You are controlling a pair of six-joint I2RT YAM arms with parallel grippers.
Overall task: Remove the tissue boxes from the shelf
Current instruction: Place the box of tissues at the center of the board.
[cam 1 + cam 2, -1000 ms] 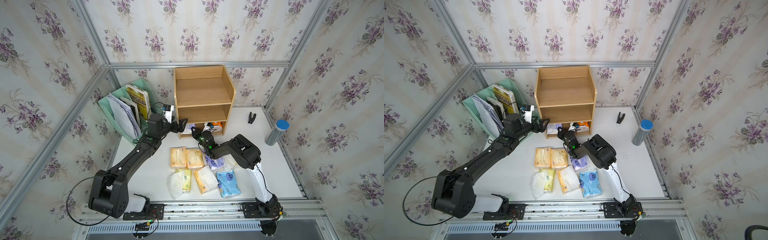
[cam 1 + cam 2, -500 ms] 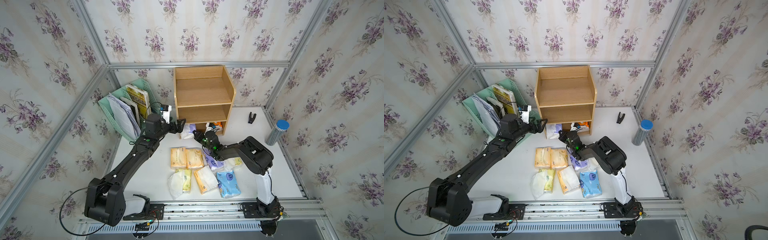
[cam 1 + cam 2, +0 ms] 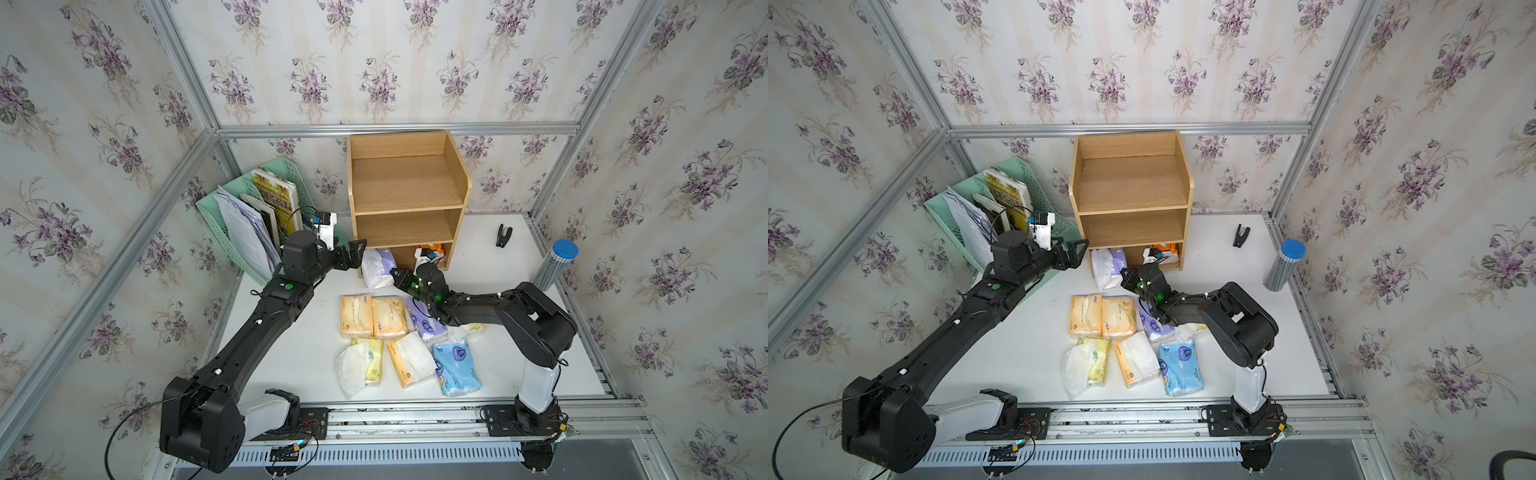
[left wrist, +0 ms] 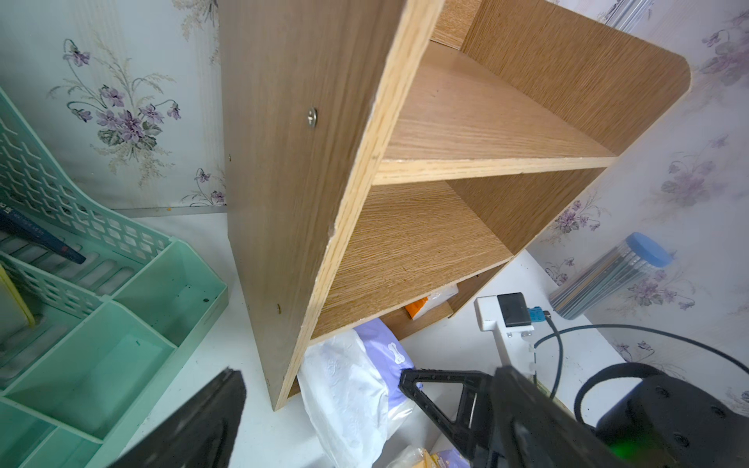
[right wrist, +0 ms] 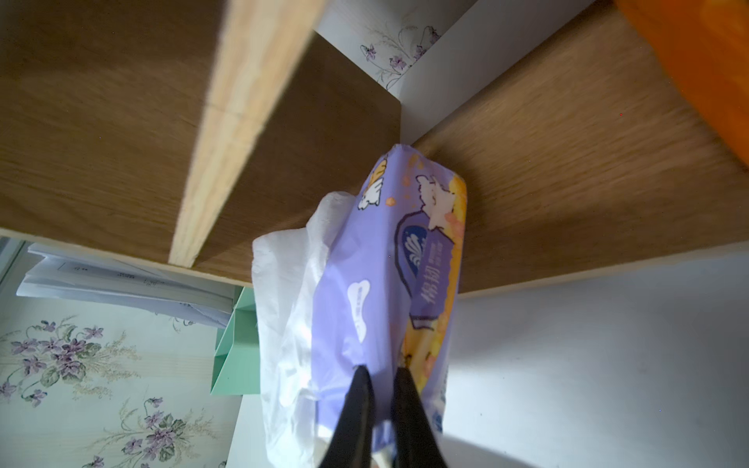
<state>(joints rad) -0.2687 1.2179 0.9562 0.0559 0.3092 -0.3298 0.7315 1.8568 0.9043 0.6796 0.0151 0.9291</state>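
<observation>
The right gripper is almost fully closed, its two fingers pinching the near end of the purple pack. The pinch takes only a fold of soft wrapper, probably because the pack's body is too broad and squashy to span. In both top views this pack sits at centre frame, at the front left corner of the shelf. It lies partly in the bottom tier and partly out over the table, with white tissue spilling from its left side. The right arm comes in low and nearly level, which suits the shallow opening under the middle board. The left gripper is spread wide and holds nothing. It hangs just beside the shelf's left side panel near its front edge, and whether it touches the wood I cannot tell. I judge it is placed there to steady the light shelf against the pull, or simply to keep out of the way. An orange pack lies at the right of the bottom tier, and the two upper tiers are bare. The other packs lie clustered on the table below centre, clear of the shelf front, so the purple one likely goes beside them
</observation>
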